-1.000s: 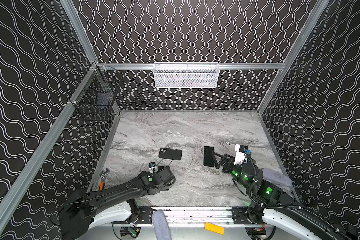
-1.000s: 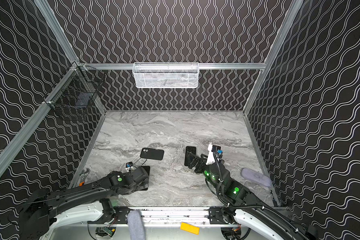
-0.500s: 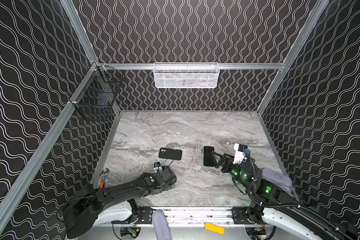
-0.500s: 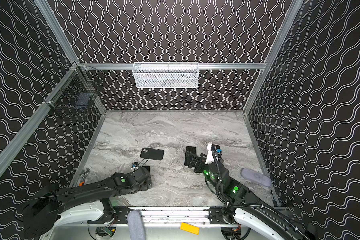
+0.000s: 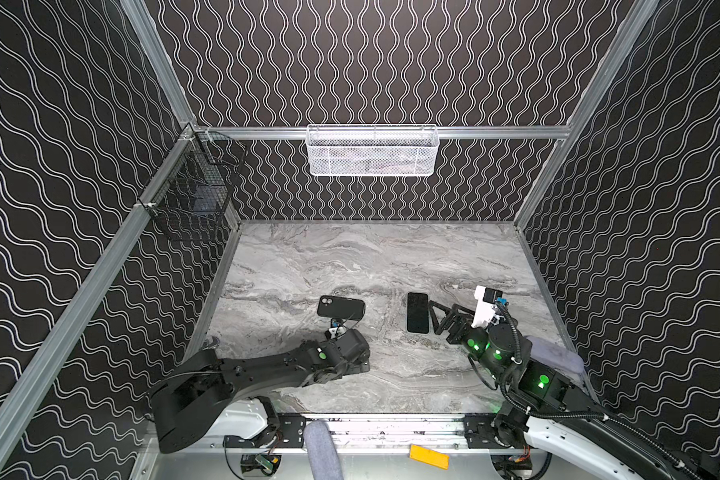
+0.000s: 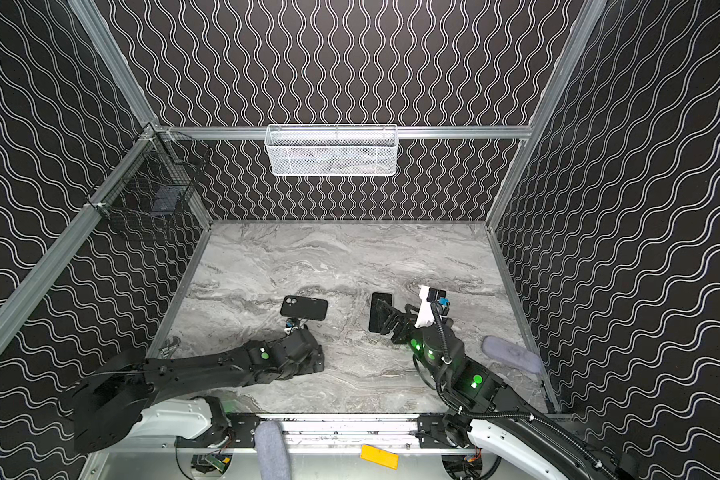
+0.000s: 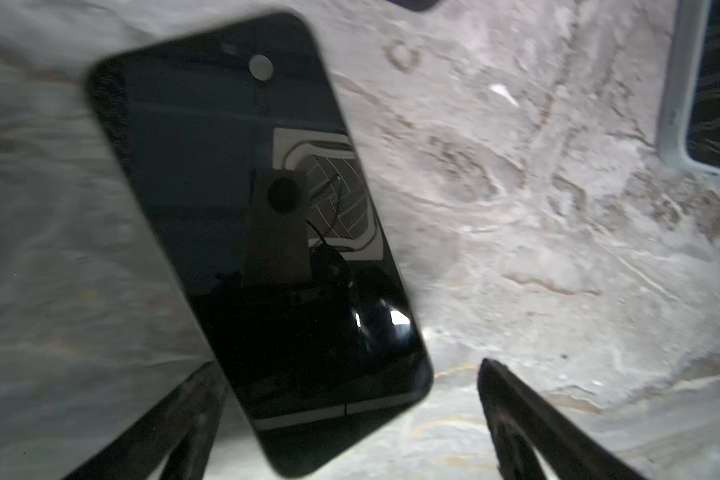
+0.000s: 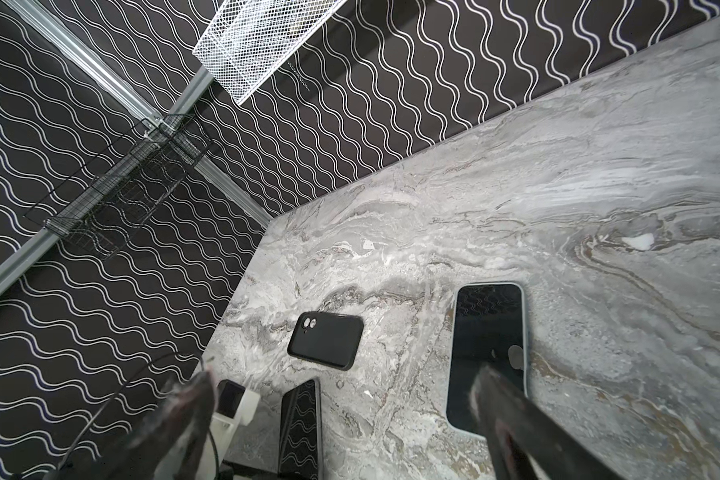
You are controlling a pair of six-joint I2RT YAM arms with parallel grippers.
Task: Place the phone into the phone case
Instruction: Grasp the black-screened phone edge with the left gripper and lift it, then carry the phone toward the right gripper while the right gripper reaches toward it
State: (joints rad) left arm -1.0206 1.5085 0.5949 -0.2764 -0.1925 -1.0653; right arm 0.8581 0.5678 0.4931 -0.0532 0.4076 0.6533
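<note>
A black phone (image 7: 258,232) lies screen up on the marble table, its near end between the fingers of my open left gripper (image 7: 348,365). In both top views that gripper (image 5: 356,363) points down and hides most of the phone. The black phone case (image 5: 341,307) (image 8: 325,340) lies back up with its camera holes showing, just behind the left wrist. A second dark slab with a pale rim (image 5: 417,312) (image 8: 487,353) lies to the right. My right gripper (image 5: 437,320) (image 8: 344,374) stands open beside it, one finger (image 8: 499,411) over its near corner.
A white mesh basket (image 5: 373,151) hangs on the back wall and a black wire basket (image 5: 192,195) on the left wall. A grey cloth (image 5: 553,357) lies by the right wall behind the right arm. Wavy-patterned walls close in the table on three sides.
The left wrist has moved a little to the right over the phone, its forearm shifting right and farther back. The right arm, the case and the pale-rimmed slab have stayed put.
</note>
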